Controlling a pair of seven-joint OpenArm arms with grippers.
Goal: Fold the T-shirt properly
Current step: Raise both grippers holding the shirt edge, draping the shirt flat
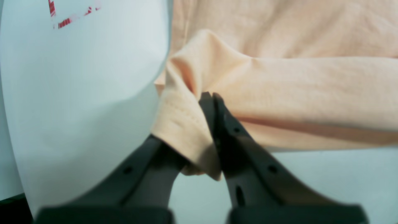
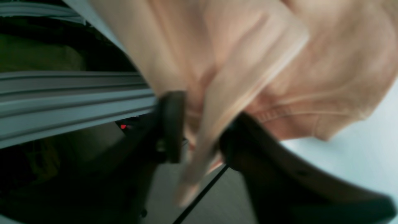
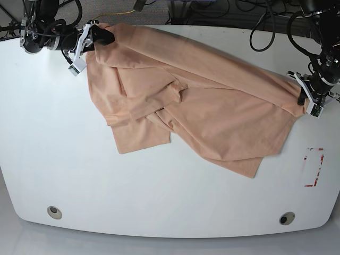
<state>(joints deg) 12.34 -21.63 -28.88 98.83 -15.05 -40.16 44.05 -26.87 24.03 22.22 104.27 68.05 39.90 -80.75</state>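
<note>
The peach T-shirt lies crumpled and partly doubled over on the white table, stretched from the far left corner to the right edge. Its yellow emblem is not in view. My right gripper at the far left is partly open and opening around a bunch of the cloth; the blurred right wrist view shows the shirt between the parted fingers. My left gripper at the right edge is shut on a hemmed edge of the shirt, fingertips together, with the cloth lifted well above the table.
A red-marked rectangle is on the table at the right, near the left gripper, and also shows in the left wrist view. Two round holes sit near the front edge. Cables lie behind the table. A metal rail runs beside the right gripper.
</note>
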